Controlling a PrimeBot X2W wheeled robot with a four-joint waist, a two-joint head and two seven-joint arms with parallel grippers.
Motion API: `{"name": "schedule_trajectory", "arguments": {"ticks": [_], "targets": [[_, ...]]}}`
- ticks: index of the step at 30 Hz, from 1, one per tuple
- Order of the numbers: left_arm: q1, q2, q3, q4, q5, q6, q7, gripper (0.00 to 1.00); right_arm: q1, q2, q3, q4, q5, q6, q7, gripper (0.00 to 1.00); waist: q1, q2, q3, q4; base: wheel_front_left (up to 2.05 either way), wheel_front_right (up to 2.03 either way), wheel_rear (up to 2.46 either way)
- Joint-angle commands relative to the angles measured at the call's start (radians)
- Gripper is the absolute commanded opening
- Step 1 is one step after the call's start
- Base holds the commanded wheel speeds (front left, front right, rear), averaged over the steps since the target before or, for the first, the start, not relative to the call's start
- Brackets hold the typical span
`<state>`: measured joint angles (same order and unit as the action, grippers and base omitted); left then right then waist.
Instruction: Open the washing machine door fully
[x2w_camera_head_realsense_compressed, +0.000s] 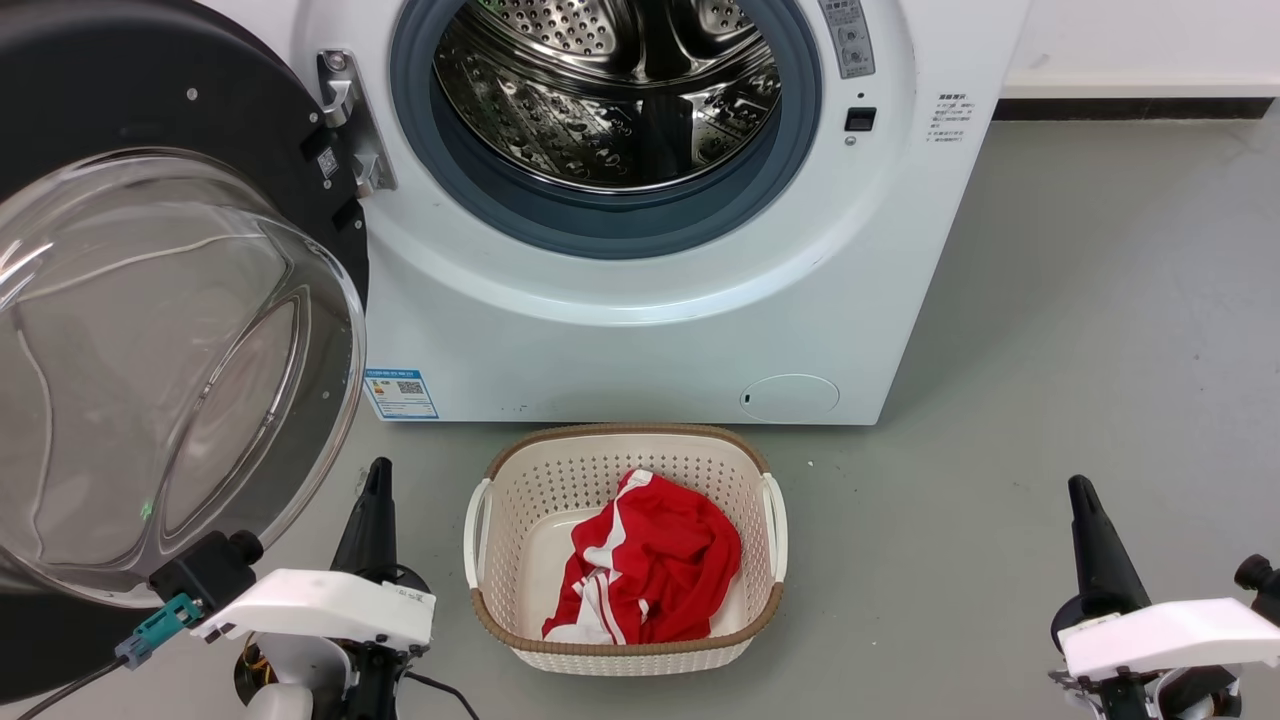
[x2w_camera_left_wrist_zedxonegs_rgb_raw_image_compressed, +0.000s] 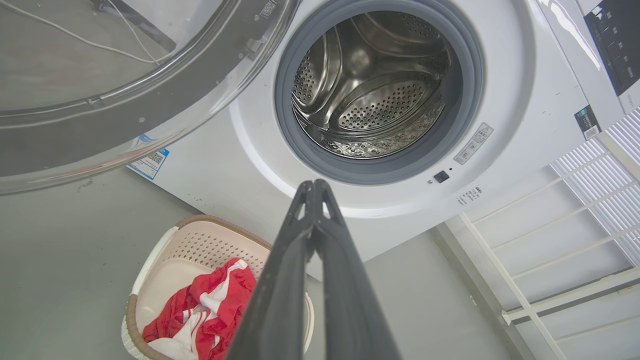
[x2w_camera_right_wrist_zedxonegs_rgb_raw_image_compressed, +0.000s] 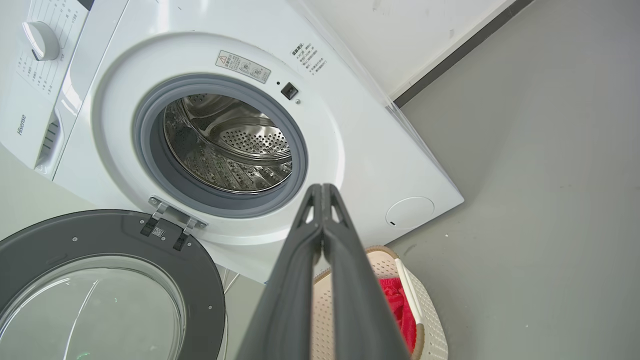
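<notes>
- The washing machine (x2w_camera_head_realsense_compressed: 640, 330), a white front-loader, fills the upper middle of the head view, with its steel drum (x2w_camera_head_realsense_compressed: 610, 90) exposed inside the blue-grey gasket (x2w_camera_head_realsense_compressed: 600, 225).
- The washing machine door (x2w_camera_head_realsense_compressed: 200, 90) is swung wide open at the left of that view. It hangs from a metal hinge (x2w_camera_head_realsense_compressed: 350, 120), and its clear glass bowl (x2w_camera_head_realsense_compressed: 150, 370) bulges toward the camera.
- A small QR sticker (x2w_camera_head_realsense_compressed: 327, 163) sits on the door's black ring beside the hinge.
- In the right wrist view the brand "Hisense" (x2w_camera_right_wrist_zedxonegs_rgb_raw_image_compressed: 21, 124) reads at the left edge, below a white dial (x2w_camera_right_wrist_zedxonegs_rgb_raw_image_compressed: 40, 41).
- A grey warning label (x2w_camera_right_wrist_zedxonegs_rgb_raw_image_compressed: 243, 66) lies to the right of the drum opening; its print is too small to read.
- A blue label with a QR code (x2w_camera_head_realsense_compressed: 401, 394) is at the machine's lower left corner, and a round flap (x2w_camera_head_realsense_compressed: 790, 397) at its lower right.
- The left gripper (x2w_camera_head_realsense_compressed: 378, 470) sits at the lower left, just beside the glass bowl. Its 2 fingers are pressed together and hold nothing.
- The right gripper (x2w_camera_head_realsense_compressed: 1078, 490) sits at the lower right over bare grey floor (x2w_camera_head_realsense_compressed: 1100, 300), with its fingers likewise closed and empty.
- A cream perforated laundry basket (x2w_camera_head_realsense_compressed: 520, 610) stands on the floor in front of the machine, holding a red and white garment (x2w_camera_head_realsense_compressed: 650, 570).
</notes>
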<state>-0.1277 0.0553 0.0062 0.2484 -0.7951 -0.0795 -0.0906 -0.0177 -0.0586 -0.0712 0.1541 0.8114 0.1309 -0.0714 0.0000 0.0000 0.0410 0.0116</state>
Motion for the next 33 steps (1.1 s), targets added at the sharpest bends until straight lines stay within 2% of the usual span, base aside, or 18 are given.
{"name": "schedule_trajectory", "arguments": {"ticks": [1, 33], "targets": [[-0.009, 0.001, 0.006, -0.014, -0.027, -0.007, 0.006, 0.00, -0.023, -0.007, -0.001, -0.007, 0.029, 0.000, 0.003, 0.00, 0.0000, 0.0000, 0.000, 0.000, 0.00, 0.00, 0.00], [0.006, -0.002, 0.055, -0.010, -0.397, -0.028, 0.100, 0.00, -0.057, -0.008, -0.011, 0.038, 0.399, 0.000, 0.082, 0.00, 0.0000, 0.0000, -0.015, -0.004, 0.00, 0.00, 0.00]]}}
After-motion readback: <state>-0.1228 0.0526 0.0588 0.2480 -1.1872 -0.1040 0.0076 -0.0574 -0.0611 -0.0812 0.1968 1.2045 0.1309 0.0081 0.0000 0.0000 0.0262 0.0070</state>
